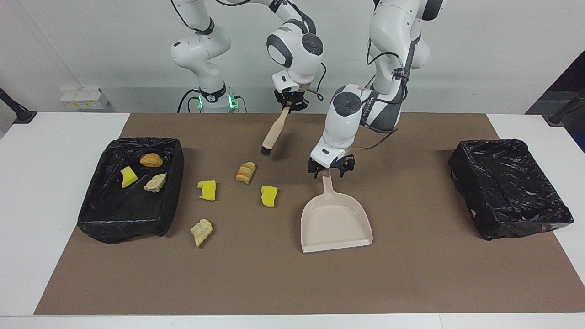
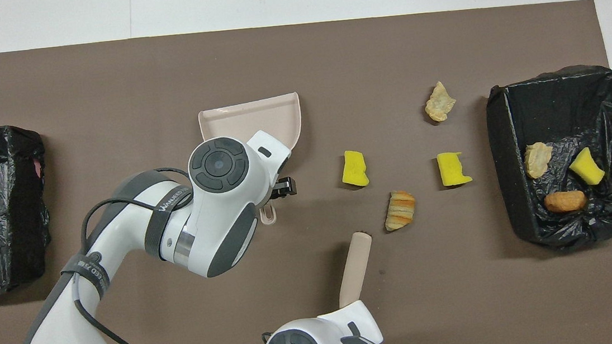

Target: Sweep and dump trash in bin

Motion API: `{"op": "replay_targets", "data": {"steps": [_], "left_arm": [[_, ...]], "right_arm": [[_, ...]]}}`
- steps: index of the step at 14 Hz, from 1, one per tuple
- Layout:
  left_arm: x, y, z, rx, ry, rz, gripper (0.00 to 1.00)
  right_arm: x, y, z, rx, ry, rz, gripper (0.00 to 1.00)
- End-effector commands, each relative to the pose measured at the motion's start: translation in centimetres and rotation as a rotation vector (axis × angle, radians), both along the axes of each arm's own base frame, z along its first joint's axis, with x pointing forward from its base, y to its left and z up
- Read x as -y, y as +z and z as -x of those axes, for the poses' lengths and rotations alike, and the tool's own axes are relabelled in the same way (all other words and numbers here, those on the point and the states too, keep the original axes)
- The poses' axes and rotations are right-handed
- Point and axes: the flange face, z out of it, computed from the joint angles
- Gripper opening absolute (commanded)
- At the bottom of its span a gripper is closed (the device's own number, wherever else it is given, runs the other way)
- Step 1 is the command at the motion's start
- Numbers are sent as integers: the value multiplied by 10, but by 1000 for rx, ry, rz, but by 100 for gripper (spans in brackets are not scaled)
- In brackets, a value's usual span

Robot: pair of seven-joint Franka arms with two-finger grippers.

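Facing view: two black-lined bins are sitting on the brown mat (image 1: 411, 283), one at each end of the table. The bin at the right arm's end (image 1: 130, 189) is holding three scraps: a brown lump (image 1: 151, 160), a yellow wedge (image 1: 128, 177) and a tan lump (image 1: 155, 183). Four more scraps are lying on the mat beside that bin: a yellow wedge (image 1: 207, 190), an orange-striped lump (image 1: 246, 172), another yellow wedge (image 1: 268, 195) and a tan lump (image 1: 201, 231), the last one farthest from the robots. That is making seven scraps in all. The bin at the left arm's end (image 1: 509, 188) is showing nothing inside. The right gripper (image 1: 290, 104) is clenching the top of the single brush (image 1: 273, 135), which is hanging tilted over the mat, bristles low, near the striped lump. The left gripper (image 1: 331, 170) is hanging at the handle of the single dustpan (image 1: 334, 221), which is lying flat on the mat; whether its claw is grasping the handle cannot be told.

Overhead view: the left arm (image 2: 214, 209) is covering the dustpan's handle. The brush handle (image 2: 356, 268) is pointing toward the striped lump (image 2: 400, 209). Four scraps are lying on the mat, three in the bin (image 2: 606, 81).
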Motion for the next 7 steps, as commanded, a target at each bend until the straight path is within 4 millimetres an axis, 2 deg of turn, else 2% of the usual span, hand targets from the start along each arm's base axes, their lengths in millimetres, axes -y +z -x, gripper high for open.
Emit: {"op": "replay_targets", "data": {"steps": [1, 2, 5, 7], "left_arm": [[1, 2, 1, 18, 37, 3, 11], [1, 4, 0, 23, 38, 6, 0], [-5, 16, -8, 75, -17, -40, 0], [-12, 23, -10, 91, -110, -68, 0]], "right_arm": [[43, -4, -5, 0, -1, 32, 0], [54, -6, -13, 7, 6, 49, 0], [82, -10, -38, 24, 37, 98, 0], [97, -16, -47, 22, 50, 107, 0]]}}
